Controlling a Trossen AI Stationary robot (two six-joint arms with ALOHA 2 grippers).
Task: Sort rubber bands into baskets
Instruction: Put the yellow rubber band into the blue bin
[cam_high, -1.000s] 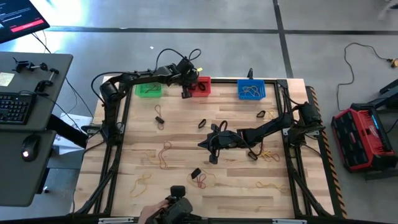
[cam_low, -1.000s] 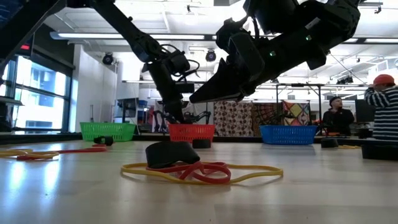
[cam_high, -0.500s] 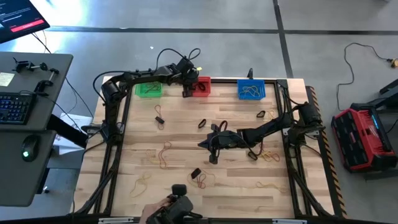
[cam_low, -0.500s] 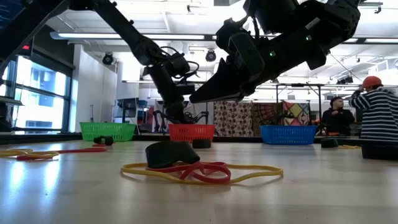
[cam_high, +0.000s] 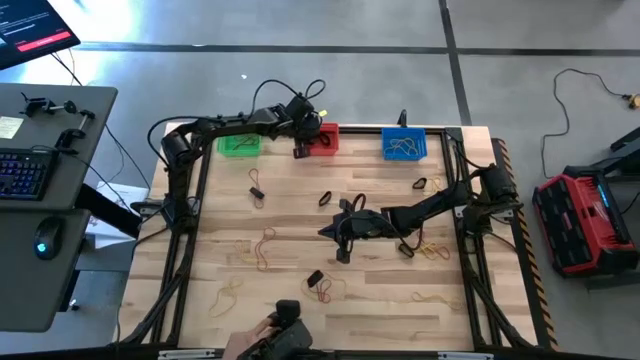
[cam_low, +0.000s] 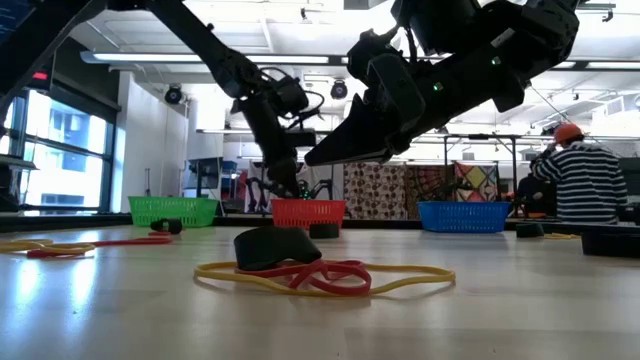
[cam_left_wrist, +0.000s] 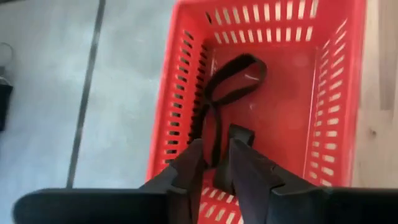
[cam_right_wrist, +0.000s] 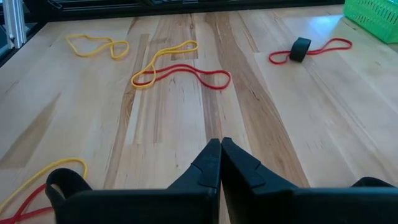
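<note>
My left gripper (cam_high: 299, 150) hangs over the red basket (cam_high: 325, 137) at the table's far edge, with nothing between its fingers. My right gripper (cam_right_wrist: 220, 149) is shut and empty above the table's middle (cam_high: 342, 252). The green basket (cam_high: 238, 145) stands to the left of the red one and the blue basket (cam_high: 404, 144), holding tan bands, to its right. Loose bands lie flat on the table: a red and yellow pair with a black one (cam_low: 320, 275), and more red, yellow and black ones (cam_right_wrist: 180, 71). My left gripper has let go of the black band, and its two fingers stand only a little apart and point down into the red basket. The band lies below them. Its loop (cam_left_wrist: 239, 78) lies on the basket's floor (cam_left_wrist: 292, 106).
A person (cam_low: 580, 185) stands in the room beyond the table's right side. A hand (cam_high: 245, 345) holds a dark device at the table's near edge. A desk with keyboard (cam_high: 25, 170) stands left of the table, a red case (cam_high: 580, 220) right of it.
Neither gripper has visibly moved. The person in the room behind the table has walked toward the left in the low view.
</note>
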